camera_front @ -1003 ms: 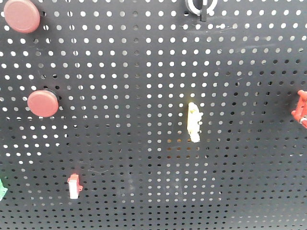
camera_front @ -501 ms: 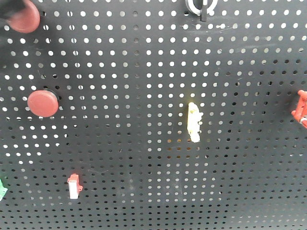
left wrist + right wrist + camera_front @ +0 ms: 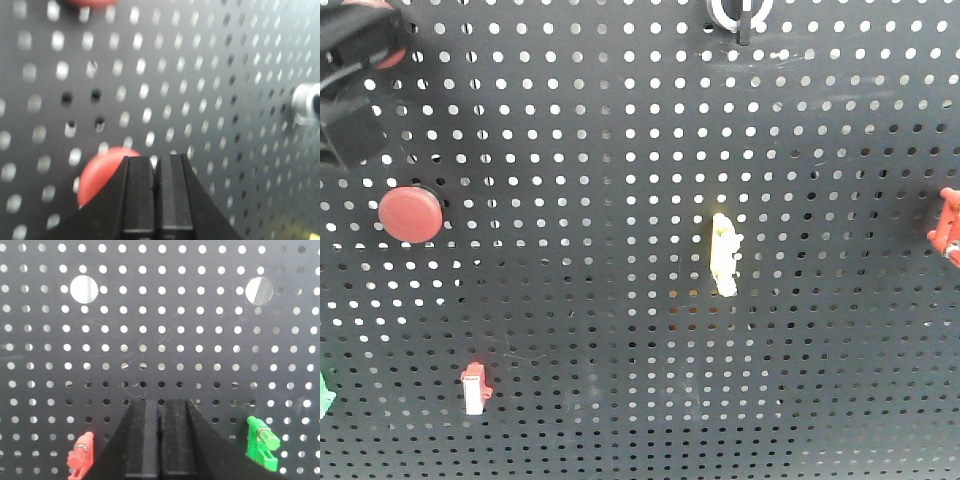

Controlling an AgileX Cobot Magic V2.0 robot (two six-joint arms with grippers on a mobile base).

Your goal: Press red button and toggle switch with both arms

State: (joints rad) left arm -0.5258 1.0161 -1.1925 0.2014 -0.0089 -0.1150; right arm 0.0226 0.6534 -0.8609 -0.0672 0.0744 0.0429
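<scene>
Pressing step, left arm. The left gripper [image 3: 156, 162] is reaching in at the upper left corner of the pegboard [image 3: 620, 150], its two fingers lying flat against each other and grasping nothing. In the left wrist view the fingertips are overlapping the right edge of a red button [image 3: 97, 175]. Whether they are touching it cannot be told. In the front view the arm is hiding most of a second red button [image 3: 410, 213], while the first is sitting uncovered below it, near the left edge.

The toggle switch [image 3: 740, 12], a short black lever in a white ring, is standing at the top edge, right of centre and well apart from the left gripper. Nothing is near it.

The right gripper [image 3: 159, 405] is not appearing in the front view. Its own camera shows the fingers closed together and empty, facing a stretch of board between a red clip [image 3: 80, 456] and a green clip [image 3: 262, 445], with no toggle in sight. A pale yellow clip switch [image 3: 724, 255] and a red-and-white block switch [image 3: 474, 389] are sitting untouched lower on the board.

Judgement: the button press is under way or about to begin, and the toggle step is not yet started. The next move probably calls for a short, straight push into the button face with the closed fingertips centred on it, while the right arm travels toward the top edge to meet the lever.
</scene>
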